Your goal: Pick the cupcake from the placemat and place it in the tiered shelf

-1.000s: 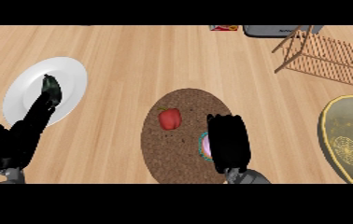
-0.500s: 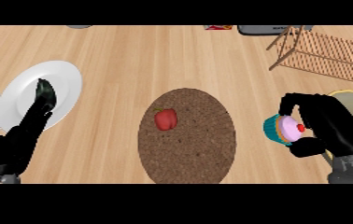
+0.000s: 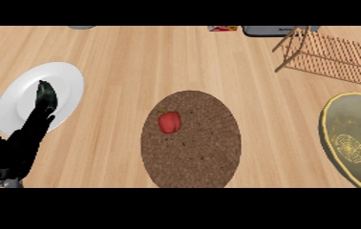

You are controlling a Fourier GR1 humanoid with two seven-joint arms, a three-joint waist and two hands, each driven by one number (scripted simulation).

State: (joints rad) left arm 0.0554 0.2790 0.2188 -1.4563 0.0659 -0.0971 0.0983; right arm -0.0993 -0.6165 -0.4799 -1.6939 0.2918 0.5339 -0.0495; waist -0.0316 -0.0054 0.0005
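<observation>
I can't find the cupcake anywhere in the head view, so its position and heading are unknown to me. The brown oval placemat (image 3: 192,140), long axis near to far, carries only a red pepper (image 3: 169,121). My left robot hand (image 3: 37,120) rests released over the white plate (image 3: 63,87) at left. The right robot hand is out of frame. The wooden tiered shelf (image 3: 321,54) stands far right on the tabletop (image 3: 155,61).
</observation>
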